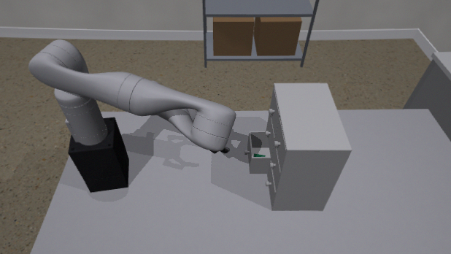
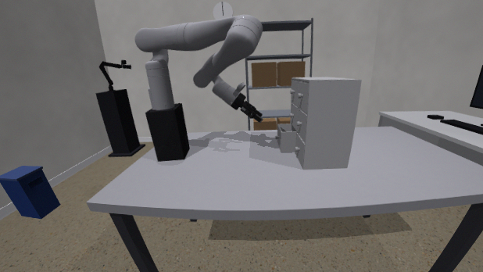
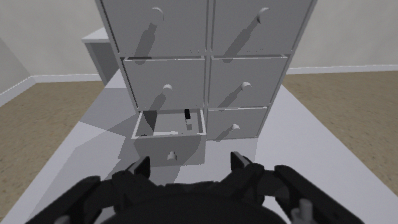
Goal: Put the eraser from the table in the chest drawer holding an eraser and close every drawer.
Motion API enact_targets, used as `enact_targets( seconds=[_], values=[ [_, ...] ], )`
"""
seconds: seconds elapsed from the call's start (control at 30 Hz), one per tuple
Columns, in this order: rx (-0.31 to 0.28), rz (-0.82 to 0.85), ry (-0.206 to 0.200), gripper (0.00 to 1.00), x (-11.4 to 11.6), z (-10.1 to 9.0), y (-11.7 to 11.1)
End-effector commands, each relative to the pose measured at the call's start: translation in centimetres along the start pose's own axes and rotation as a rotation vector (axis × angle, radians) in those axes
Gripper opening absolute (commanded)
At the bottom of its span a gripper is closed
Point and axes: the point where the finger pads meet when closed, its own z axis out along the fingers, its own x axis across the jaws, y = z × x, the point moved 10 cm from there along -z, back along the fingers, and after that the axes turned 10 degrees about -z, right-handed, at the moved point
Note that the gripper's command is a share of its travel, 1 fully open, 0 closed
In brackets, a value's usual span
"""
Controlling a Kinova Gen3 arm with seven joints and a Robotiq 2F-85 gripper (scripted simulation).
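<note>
So the big pale table runs out all around the chest. The arm is on a black pedestal, well apart from the chest on its drawer-front side. Chest is upright, and its bottom drawer, left column in the wrist view, is sticking out of the front. The other fronts look pretty much in. Gripper is out in front of the chest, above table height, jaws wide apart with nothing in them. In that open drawer there's a small black-and-pale block, looks like an eraser, near the chest's front, plus a slim green thing. Can't tell which of the two erasers that block is.
</note>
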Motion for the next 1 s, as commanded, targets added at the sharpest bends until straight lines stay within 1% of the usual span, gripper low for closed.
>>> enact_targets(
  seconds=[0.0, 0.13, 0.47, 0.97],
  values=[
    [-0.013, -0.004, -0.017, 1.0, -0.7, -0.8, 0.9],
    [-0.013, -0.004, -0.017, 1.0, -0.7, -1.5, 1.5],
    [-0.013, -0.004, -0.017, 1.0, -0.8, -2.4, 2.1],
    [-0.013, -0.004, -0.017, 1.0, -0.9, -2.6, 2.2]
  ],
)
